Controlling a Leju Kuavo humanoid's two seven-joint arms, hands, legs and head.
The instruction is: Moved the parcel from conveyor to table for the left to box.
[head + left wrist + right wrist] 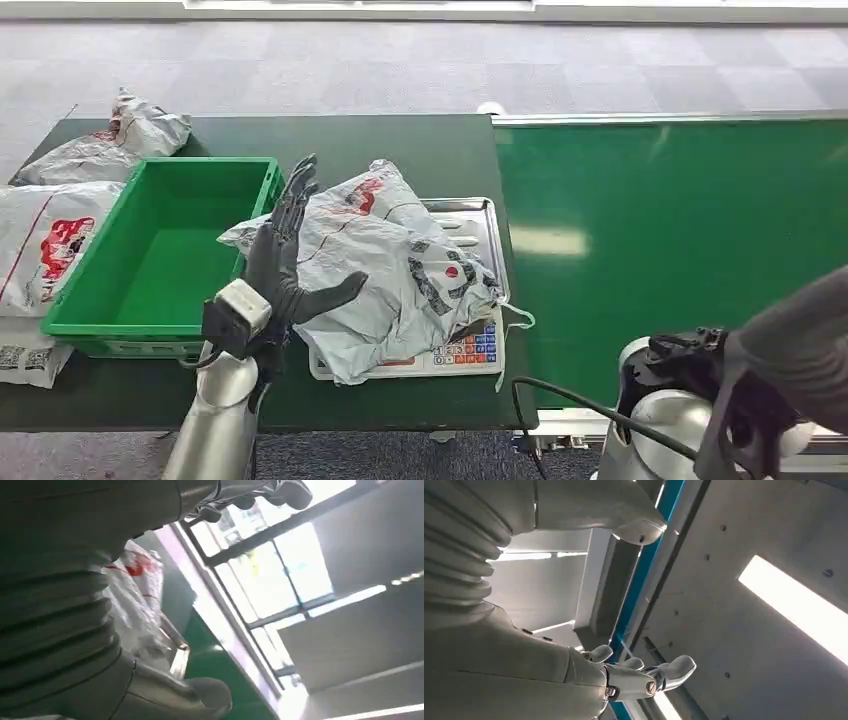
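A crumpled grey parcel with red and black print lies on the metal pan of a scale, on the dark green table. My left hand stands upright at the parcel's left side, between it and the green box. Its fingers are spread and its thumb reaches over the parcel's edge; it holds nothing. In the left wrist view the parcel shows beyond my left hand. My right hand points up at the ceiling with fingers apart and nothing in it. The right arm is low at the right.
The green conveyor belt runs along the right of the table. Several other grey and white parcels lie left of and behind the green box, which has nothing inside. The scale's keypad faces me at the table's front edge.
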